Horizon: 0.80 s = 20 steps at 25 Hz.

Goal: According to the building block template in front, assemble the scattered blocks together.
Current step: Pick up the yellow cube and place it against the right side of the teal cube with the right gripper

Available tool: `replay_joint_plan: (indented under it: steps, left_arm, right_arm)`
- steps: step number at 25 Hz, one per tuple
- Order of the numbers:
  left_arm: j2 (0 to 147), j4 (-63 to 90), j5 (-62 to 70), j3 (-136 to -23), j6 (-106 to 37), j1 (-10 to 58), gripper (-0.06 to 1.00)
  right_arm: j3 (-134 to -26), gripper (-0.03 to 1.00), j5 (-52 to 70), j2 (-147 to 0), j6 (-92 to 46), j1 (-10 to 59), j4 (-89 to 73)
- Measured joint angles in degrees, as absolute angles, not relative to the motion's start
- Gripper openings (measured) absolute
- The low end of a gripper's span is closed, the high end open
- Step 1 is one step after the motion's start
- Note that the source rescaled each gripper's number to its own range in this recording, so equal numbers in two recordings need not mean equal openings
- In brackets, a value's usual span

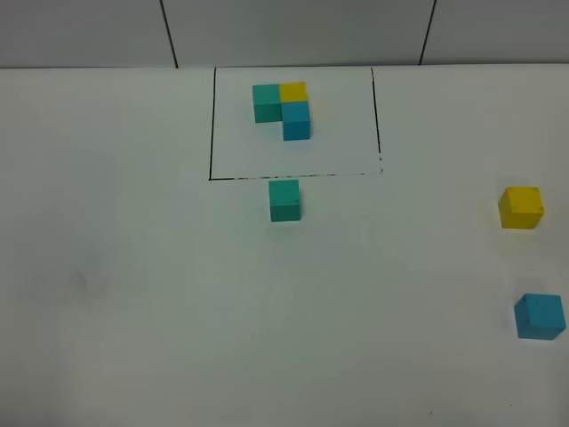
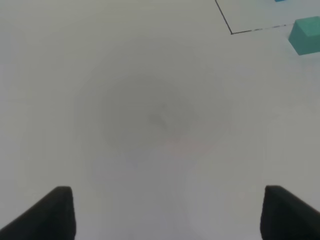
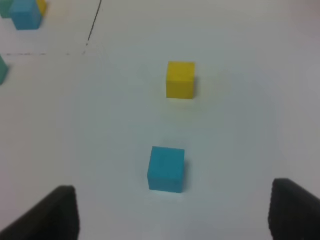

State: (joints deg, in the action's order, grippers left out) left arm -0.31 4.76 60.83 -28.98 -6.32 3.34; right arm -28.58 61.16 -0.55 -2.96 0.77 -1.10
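Observation:
The building block template (image 1: 293, 111) is an L of teal, yellow and blue cubes inside a black-lined rectangle at the table's back. A loose teal cube (image 1: 284, 200) sits just in front of the rectangle's front line. A loose yellow cube (image 1: 521, 207) and a loose blue cube (image 1: 540, 317) sit apart at the far right. Neither gripper shows in the exterior high view. My left gripper (image 2: 167, 215) is open and empty over bare table, with the teal cube (image 2: 306, 35) far ahead. My right gripper (image 3: 172, 212) is open and empty, with the blue cube (image 3: 166, 169) just ahead and the yellow cube (image 3: 180, 80) beyond.
The white table (image 1: 133, 294) runs back to a grey panelled wall (image 1: 293, 31). The rectangle's black corner line (image 2: 232, 32) shows in the left wrist view. Part of the template's cubes (image 3: 25, 14) shows in the right wrist view.

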Motion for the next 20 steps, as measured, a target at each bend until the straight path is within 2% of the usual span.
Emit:
replay_joint_plan:
  steps: [20]
  left_arm:
    - [-0.3,4.8,60.8,-29.0,-6.3,3.3,0.75]
  right_arm:
    - [-28.6,0.57,61.2,-0.5,-3.0,0.8,-1.0]
